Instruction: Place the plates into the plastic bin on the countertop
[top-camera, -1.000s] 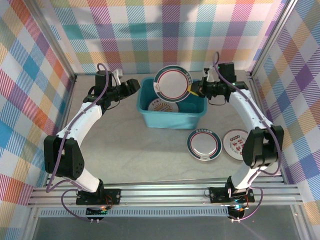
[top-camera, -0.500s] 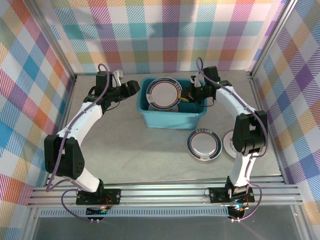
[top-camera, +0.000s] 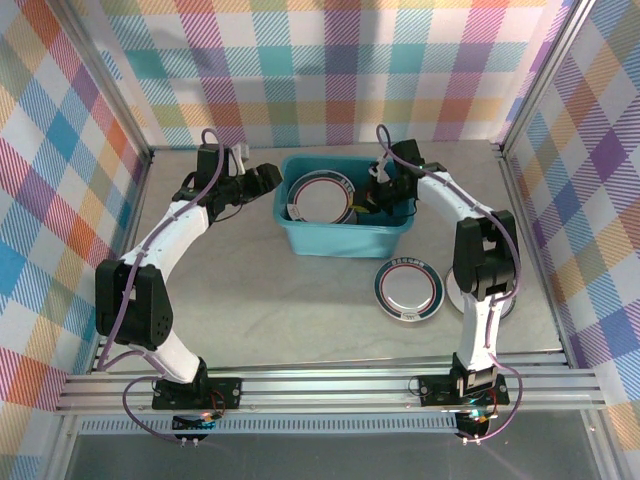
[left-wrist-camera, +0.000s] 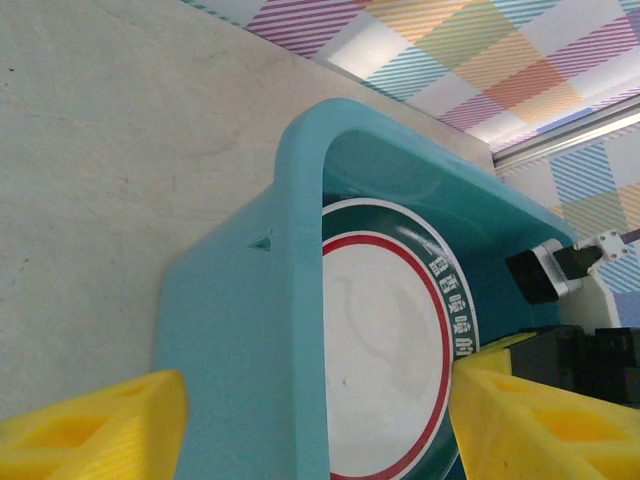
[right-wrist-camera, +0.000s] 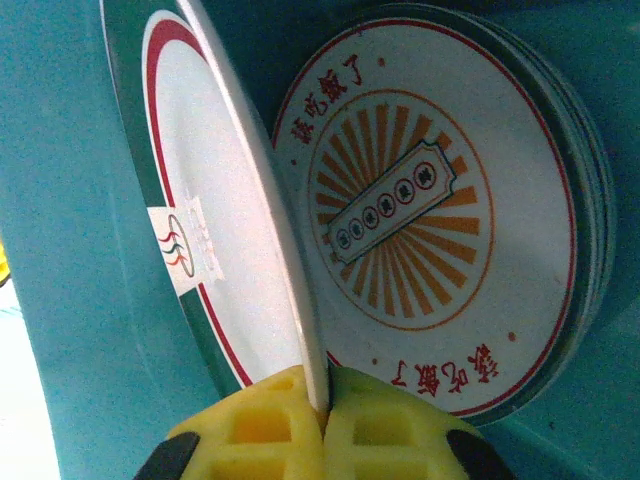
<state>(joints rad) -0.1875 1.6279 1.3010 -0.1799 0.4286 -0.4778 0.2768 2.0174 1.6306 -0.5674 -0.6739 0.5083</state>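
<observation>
From above, the plastic bin sits at the back of the worktop with both arms bent towards it; the right claw reaches down inside its right end, and the left claw hangs just outside its left end. The right wrist view gives what the overhead cannot: the right claw is pinched tight on the edge of a teal-rimmed plate, which is tilted up close to the bin's wall; behind it a stack of sunburst plates lies flat on the bin's floor, how many deep is hard to tell. The left wrist view shows the left claw spread wide and holding nothing, the bin's corner framed between its yellow fingers, with the same plate seen inside. Out on the worktop a second teal-rimmed plate lies flat in front of the bin's right end; beside it a sliver of another plate peeks out from behind the right arm, its design hidden.
</observation>
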